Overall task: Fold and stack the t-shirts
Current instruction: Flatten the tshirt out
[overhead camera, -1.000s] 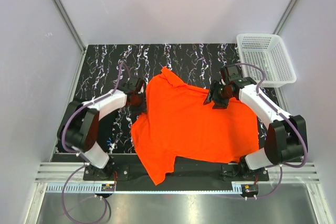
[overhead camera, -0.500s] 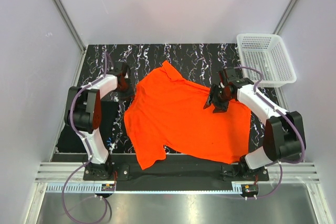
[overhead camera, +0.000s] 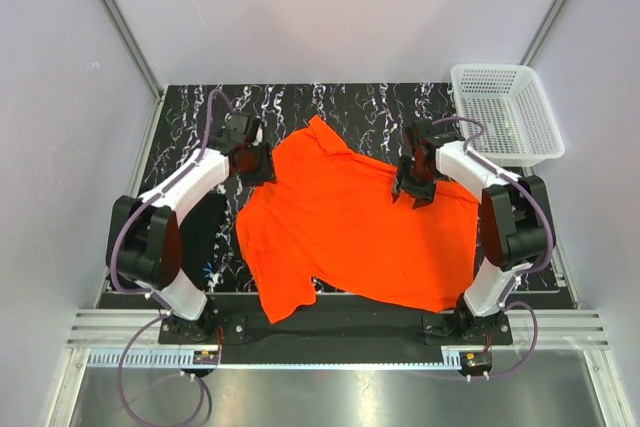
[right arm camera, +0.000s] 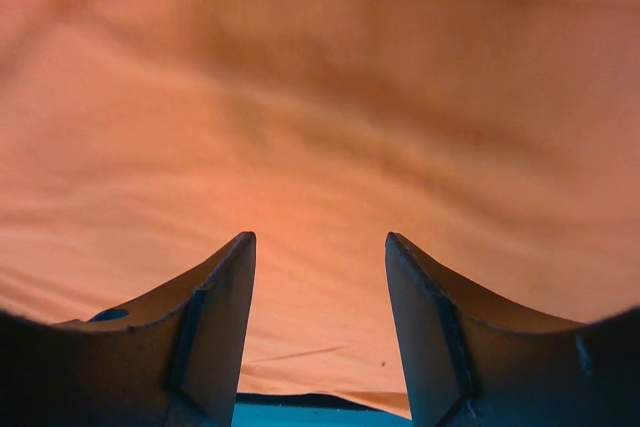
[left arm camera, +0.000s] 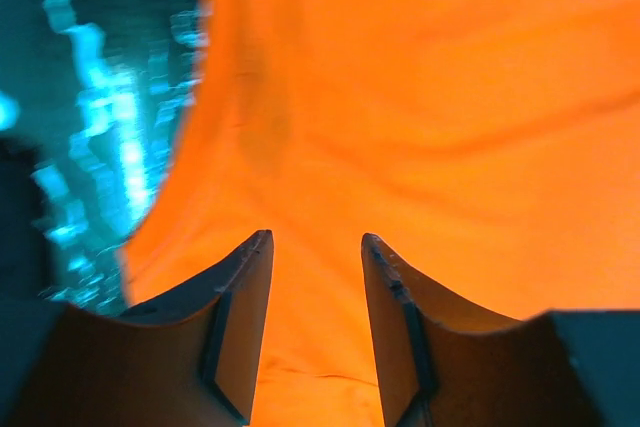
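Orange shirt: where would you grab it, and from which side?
Probably at an outer edge, not the flat middle. The orange shirt lies spread on the mat; its far pointed corner juts free, so pinch there, coming in low from the far side.

L wrist: tee (left arm camera: 420, 97) cropped, mat (left arm camera: 90, 77) blurry

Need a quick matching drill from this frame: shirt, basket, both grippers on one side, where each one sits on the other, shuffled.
Things:
1. orange t-shirt
2. mesh basket
3. left gripper
4. right gripper

Places:
a. far right, at the mat's corner
b. open, at the shirt's left edge
c. spread out across the mat
d. open, over the shirt's far right part

Pairs: 1-c, 2-a, 3-b, 4-d
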Robot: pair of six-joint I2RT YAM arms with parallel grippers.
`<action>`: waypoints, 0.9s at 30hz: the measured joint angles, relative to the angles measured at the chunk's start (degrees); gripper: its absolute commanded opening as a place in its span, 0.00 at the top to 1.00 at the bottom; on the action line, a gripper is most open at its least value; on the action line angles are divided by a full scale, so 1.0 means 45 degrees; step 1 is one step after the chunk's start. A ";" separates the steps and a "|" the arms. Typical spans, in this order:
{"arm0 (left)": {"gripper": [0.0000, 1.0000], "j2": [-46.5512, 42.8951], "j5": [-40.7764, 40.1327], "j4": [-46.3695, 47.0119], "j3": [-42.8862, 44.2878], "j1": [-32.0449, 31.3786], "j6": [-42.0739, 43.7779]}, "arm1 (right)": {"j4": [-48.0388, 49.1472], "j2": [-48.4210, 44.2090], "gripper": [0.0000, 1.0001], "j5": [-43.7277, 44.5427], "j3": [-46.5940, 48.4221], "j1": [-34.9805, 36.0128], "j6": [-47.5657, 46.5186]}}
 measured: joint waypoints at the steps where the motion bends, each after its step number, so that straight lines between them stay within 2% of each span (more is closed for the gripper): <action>1: 0.56 0.0418 0.0223 0.0024 0.0262 -0.0073 -0.0034 | -0.0010 0.0233 0.38 0.0078 0.0262 -0.0019 -0.0053; 6: 0.56 0.2691 0.0612 0.0340 0.1268 -0.0058 -0.0112 | -0.0087 0.1107 0.38 0.0005 0.1851 -0.0073 -0.0233; 10: 0.56 0.3507 0.0748 0.0379 0.1370 -0.0039 -0.0228 | 0.0753 0.1554 0.40 -0.0617 0.2973 0.0010 -0.0097; 19: 0.56 0.3381 0.0835 0.0617 0.0379 -0.0039 -0.0330 | 0.3993 0.4197 0.41 -0.1982 0.5513 0.1462 0.1117; 23: 0.56 0.2773 0.0835 0.0622 -0.0291 -0.0039 -0.0335 | 0.4959 0.5469 0.46 -0.2069 0.6470 0.2050 0.2200; 27: 0.56 0.2166 0.0831 0.0641 -0.0563 -0.0039 -0.0330 | 0.5377 0.5935 0.51 -0.1685 0.6581 0.2380 0.3293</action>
